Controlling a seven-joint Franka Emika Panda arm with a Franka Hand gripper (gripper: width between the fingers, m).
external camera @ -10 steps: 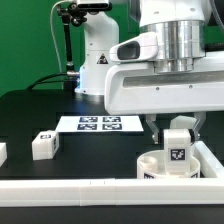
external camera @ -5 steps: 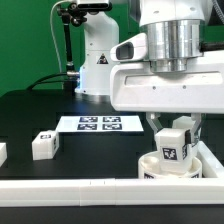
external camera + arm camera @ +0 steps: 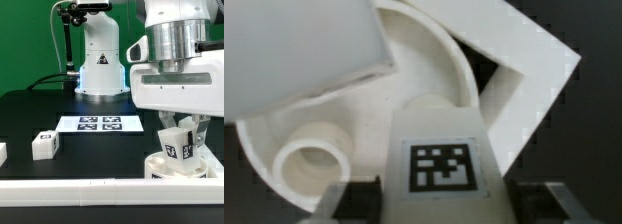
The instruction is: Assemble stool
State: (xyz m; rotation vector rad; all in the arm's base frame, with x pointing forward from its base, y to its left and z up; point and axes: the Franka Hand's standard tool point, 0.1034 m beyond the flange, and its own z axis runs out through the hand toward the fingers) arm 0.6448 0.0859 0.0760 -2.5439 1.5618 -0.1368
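Gripper [image 3: 180, 138] clamped on a leg [image 3: 176, 147], one finger on each side face. The wrist view confirms it, with the tag facing the camera between the fingers [image 3: 349, 198].

Table [image 3: 40, 105]: black top, bounded at the front by a long white rail [image 3: 70, 186].

Seat [image 3: 163, 168]: lying flat just behind the rail, on the exterior view's right. The wrist view shows a round socket [image 3: 304, 160] in its face, with nothing in it. The held leg stands tilted over the seat, top leaning toward the exterior view's left. Its lower end is at the seat's upper face — whether it is seated in any socket cannot be told.

Marker board [image 3: 100, 123]: flat on the table, well behind the seat.

Loose leg [image 3: 43, 145]: alone on the table toward the exterior view's left. An edge leg [image 3: 2, 152] is cut by the picture's border.

Change over the last second: the arm and held leg have shifted toward the exterior view's right, and the leg, then upright, is now tilted. The grip is unchanged. The loose leg, edge leg and marker board have not moved.
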